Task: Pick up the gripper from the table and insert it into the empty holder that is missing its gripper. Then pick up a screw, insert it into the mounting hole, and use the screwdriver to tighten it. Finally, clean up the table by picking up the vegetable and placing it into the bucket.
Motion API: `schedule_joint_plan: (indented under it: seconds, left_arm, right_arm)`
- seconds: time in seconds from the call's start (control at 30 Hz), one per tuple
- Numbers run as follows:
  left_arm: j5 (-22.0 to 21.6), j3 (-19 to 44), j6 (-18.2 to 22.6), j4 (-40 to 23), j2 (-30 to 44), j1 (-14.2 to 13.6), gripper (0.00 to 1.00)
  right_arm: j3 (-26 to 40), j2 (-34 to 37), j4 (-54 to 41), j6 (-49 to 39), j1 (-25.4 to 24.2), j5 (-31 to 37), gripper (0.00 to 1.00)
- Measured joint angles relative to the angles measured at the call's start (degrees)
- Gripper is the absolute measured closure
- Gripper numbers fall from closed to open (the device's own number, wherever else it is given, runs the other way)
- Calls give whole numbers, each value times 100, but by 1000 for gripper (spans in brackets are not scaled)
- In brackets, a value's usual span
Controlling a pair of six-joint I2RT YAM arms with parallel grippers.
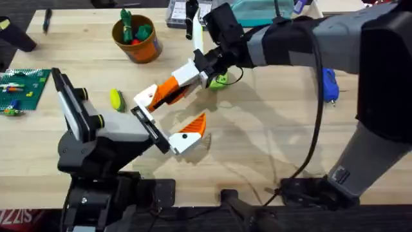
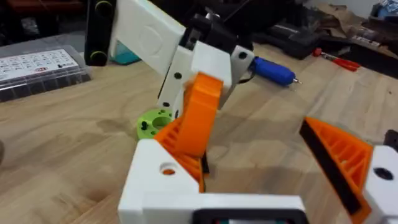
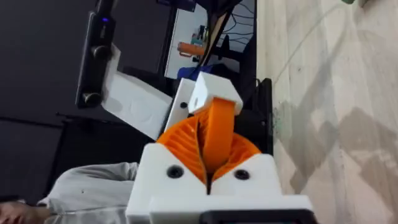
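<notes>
My right gripper [image 1: 193, 76] reaches across the middle, shut on the orange ribbed gripper [image 1: 170, 90]. It holds the wedge against the white holder [image 1: 147, 96], the far jaw of my left gripper [image 1: 168, 115]. The left gripper is open; its near jaw carries its own orange wedge [image 1: 193, 125]. In the left wrist view the gripper [image 2: 199, 118] stands on the holder [image 2: 158, 180]. In the right wrist view the pads [image 3: 186, 146] clamp the gripper [image 3: 219, 127]. The screwdriver [image 1: 329, 84] lies at the right. The vegetable [image 1: 116, 98] lies left of the holder. The bucket [image 1: 136, 38] stands behind.
A bright-green disc with holes [image 1: 219, 80] lies just under the right gripper. A green brick plate [image 1: 19, 87] sits at the left edge, and a clear parts box [image 1: 177, 13] is at the back. A black cable [image 1: 315, 122] hangs from the right arm.
</notes>
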Motion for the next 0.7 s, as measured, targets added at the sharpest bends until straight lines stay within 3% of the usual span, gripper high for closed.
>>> schedule_joint_plan:
  seconds: [0.2,0.3,0.7]
  left_arm:
    - [-55,0,-13,0,-2,3,15]
    - [-55,0,-42,0,0,15,15]
    - [-151,0,-149,0,13,33,15]
  right_arm:
    - [0,0,0,133,47,151,893]
    - [14,0,24,155,68,151,989]
    - [55,-63,22,329,103,523,994]
